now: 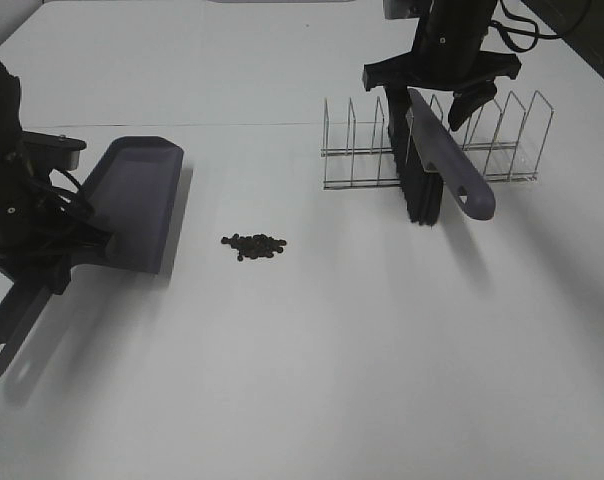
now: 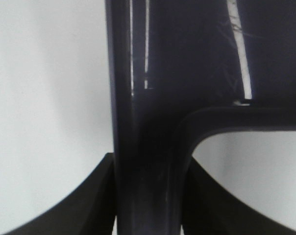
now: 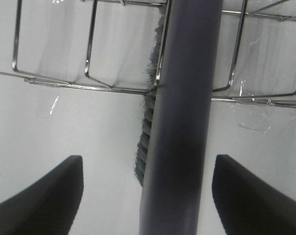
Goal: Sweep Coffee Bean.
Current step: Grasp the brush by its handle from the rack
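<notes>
The coffee beans (image 1: 254, 245) lay in a small dark heap on the white table (image 1: 312, 380), near the middle. In the high view they sat just to the right of the dustpan (image 1: 132, 205), close to its wide open edge but not touching it.

The left claw (image 1: 44, 262) was shut tight on the dustpan's handle. Its two black fingers (image 2: 89, 200) pressed on the handle from both sides. The dustpan was a dull purple-grey, and its mouth pointed toward the beans.

Far off on the right stood a wire rack (image 1: 502, 140). A brush (image 1: 460, 175) leaned in it, with its black bristles (image 1: 422, 200) down by the table and its grey handle sticking out to the front.

The right claw (image 1: 434, 98) hung over the brush, wide open. The brush handle ran between its two fingers (image 3: 45, 196), but white table showed on each side, so the fingers were not touching it. This claw held nothing.

The beans were well apart from the brush.
</notes>
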Robot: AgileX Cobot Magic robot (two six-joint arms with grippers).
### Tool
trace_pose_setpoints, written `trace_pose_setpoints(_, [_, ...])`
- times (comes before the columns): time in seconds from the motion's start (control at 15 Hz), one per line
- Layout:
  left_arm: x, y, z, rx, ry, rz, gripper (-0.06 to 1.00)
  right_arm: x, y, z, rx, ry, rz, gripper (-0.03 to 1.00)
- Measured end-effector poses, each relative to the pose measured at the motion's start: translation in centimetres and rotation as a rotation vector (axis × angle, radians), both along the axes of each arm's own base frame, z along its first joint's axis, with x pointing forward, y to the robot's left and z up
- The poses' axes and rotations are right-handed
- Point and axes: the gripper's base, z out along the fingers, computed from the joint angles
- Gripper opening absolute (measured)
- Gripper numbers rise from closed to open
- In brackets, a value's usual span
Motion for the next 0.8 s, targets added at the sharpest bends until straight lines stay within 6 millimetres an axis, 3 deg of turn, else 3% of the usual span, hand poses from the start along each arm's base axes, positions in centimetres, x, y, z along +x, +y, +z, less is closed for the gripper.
trace_pose_setpoints(0.53, [-0.1, -0.1, 0.0, -0.014, 0.006, 0.014, 0.33, 1.0, -2.5, -3.4, 0.006, 0.065, -0.063, 0.62])
trace_pose_setpoints(0.8, [-0.1, -0.1, 0.0, -0.017, 0.007, 0.016, 0.33, 1.4, -1.9, -3.6, 0.064, 0.029, -0.067, 0.62])
